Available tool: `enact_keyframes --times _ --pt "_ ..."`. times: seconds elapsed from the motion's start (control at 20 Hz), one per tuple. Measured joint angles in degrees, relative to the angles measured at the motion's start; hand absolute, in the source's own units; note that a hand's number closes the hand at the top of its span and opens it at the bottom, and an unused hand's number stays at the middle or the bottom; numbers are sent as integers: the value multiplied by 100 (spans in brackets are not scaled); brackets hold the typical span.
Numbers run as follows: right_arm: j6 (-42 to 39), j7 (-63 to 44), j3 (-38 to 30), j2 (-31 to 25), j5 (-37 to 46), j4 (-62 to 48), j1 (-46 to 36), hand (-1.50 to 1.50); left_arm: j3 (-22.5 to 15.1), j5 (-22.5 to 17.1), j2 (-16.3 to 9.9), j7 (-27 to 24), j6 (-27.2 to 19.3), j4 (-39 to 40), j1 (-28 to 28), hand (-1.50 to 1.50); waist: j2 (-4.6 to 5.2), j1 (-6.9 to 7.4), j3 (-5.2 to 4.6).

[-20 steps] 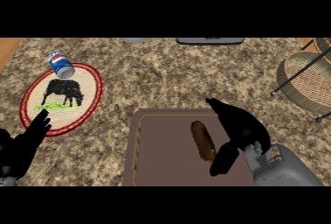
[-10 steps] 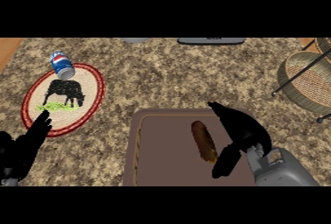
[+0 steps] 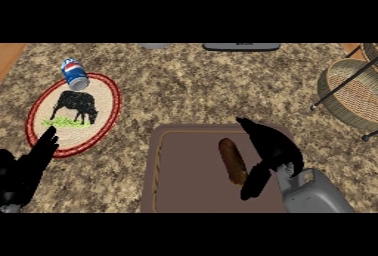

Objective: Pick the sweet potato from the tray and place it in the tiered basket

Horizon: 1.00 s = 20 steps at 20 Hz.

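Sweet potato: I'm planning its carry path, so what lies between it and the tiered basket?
In the head view, the right hand sits beside the sweet potato; beyond it come the tray rim and bare counter up to the tiered basket.

The right hand [image 3: 272, 150] is held low in the head view's right half, on a grey forearm [image 3: 314, 192] that enters from the lower edge. Its fingers are stretched up and to the left, its thumb [image 3: 255, 184] is pointed downward, and nothing is gripped. The left hand [image 3: 26, 170] is rested open at the lower left edge, fingers up.
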<state>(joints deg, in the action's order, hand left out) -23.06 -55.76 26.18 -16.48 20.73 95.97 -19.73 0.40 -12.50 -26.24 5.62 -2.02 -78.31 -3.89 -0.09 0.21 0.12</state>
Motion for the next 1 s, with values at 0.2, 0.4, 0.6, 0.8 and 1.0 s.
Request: enact_keyframes --times 0.2,0.4,0.6,0.8,1.0 --pt "6 74 4 254 326 -95 123 -150 88 108 111 129 47 -35 43 0 -1 -3 -2" --pt "-12 158 -70 514 561 -415 60 -150 207 208 176 101 146 78 148 0 0 -3 -1" --pt "89 423 -75 703 893 -784 192 -150 289 349 280 60 196 188 232 0 -2 -3 5" --pt "74 625 -215 883 1090 -1154 128 -150 381 468 405 -37 236 179 186 0 -19 1 1" --pt "15 770 -268 998 1245 -1275 181 150 474 487 439 144 354 34 140 0 -56 -4 -35"
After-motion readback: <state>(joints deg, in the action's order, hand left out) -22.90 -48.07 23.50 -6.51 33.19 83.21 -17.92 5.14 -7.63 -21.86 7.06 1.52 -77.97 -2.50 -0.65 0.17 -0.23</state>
